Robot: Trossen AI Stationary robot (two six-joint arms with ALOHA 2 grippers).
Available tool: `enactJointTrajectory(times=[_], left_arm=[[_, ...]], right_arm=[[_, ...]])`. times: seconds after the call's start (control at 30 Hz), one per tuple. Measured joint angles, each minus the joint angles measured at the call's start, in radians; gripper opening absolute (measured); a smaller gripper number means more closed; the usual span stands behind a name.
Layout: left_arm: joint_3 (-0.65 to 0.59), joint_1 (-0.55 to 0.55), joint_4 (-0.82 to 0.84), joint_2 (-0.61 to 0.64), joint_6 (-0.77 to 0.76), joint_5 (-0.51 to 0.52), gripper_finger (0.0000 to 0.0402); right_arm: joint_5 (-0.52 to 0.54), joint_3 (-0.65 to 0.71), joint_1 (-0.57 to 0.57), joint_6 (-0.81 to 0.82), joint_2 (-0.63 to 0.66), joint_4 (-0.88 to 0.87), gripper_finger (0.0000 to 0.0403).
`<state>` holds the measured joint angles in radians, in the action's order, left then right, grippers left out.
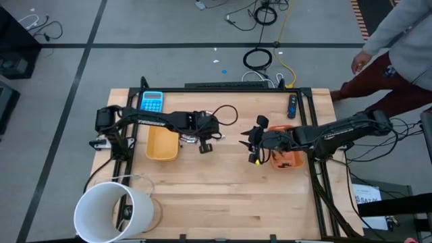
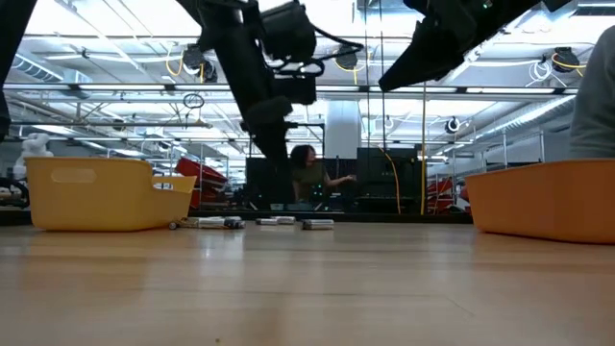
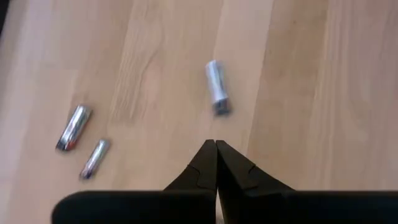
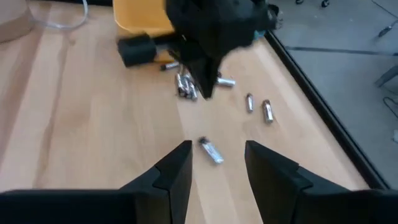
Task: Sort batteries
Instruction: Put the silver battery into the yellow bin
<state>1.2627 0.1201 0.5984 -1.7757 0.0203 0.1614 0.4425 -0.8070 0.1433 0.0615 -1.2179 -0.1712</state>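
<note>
Several small silvery batteries (image 4: 186,84) lie loose on the wooden table beside the yellow tray (image 1: 162,145). In the left wrist view one battery (image 3: 217,87) lies just ahead of my fingers and two more (image 3: 73,127) lie off to one side. My left gripper (image 3: 215,144) hangs shut above the table with nothing between its fingers. My right gripper (image 4: 217,155) stands open above the table's middle. Several batteries lie on the wood beyond its fingers. The orange tray (image 1: 287,160) sits under my right arm.
A blue calculator (image 1: 152,101) lies at the far left, behind the yellow tray. A large white bucket (image 1: 111,210) stands at the near left corner. A dark remote-like object (image 1: 292,106) lies at the far right. A person (image 1: 398,47) stands beyond the far right corner.
</note>
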Motion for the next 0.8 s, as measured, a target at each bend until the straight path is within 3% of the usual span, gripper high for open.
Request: enactJointTrajectory(times=[0.07,0.2,0.3,0.37,0.47,0.6,0.8], left_arm=[[0.009,-0.011,0.026,0.014,-0.022,-0.001,0.0001],[0.009,-0.049,0.052,0.033,-0.068,-0.069,0.0003],[0.009,-0.087,0.070,0.033,-0.066,-0.156,0.0005],[0.004,-0.113,0.061,0.033,-0.070,-0.161,0.0006],[-0.016,-0.151,0.019,0.028,-0.099,-0.110,0.0013],[-0.017,-0.193,0.014,0.028,-0.130,-0.049,0.0052],[-0.017,-0.226,0.011,0.028,-0.146,0.014,0.0120]], right_arm=[[-0.018,0.000,-0.007,0.003,0.026,-0.047,0.0139],[-0.196,0.004,-0.007,0.092,0.018,-0.039,0.0139],[-0.129,0.032,0.036,0.030,-0.094,0.026,0.0141],[-0.115,0.033,0.052,0.015,-0.186,0.044,0.0145],[-0.146,0.031,0.066,0.057,-0.299,0.119,0.0153],[-0.207,0.031,0.091,0.123,-0.442,0.140,0.0156],[-0.078,0.029,0.123,0.163,-0.536,0.167,0.0154]])
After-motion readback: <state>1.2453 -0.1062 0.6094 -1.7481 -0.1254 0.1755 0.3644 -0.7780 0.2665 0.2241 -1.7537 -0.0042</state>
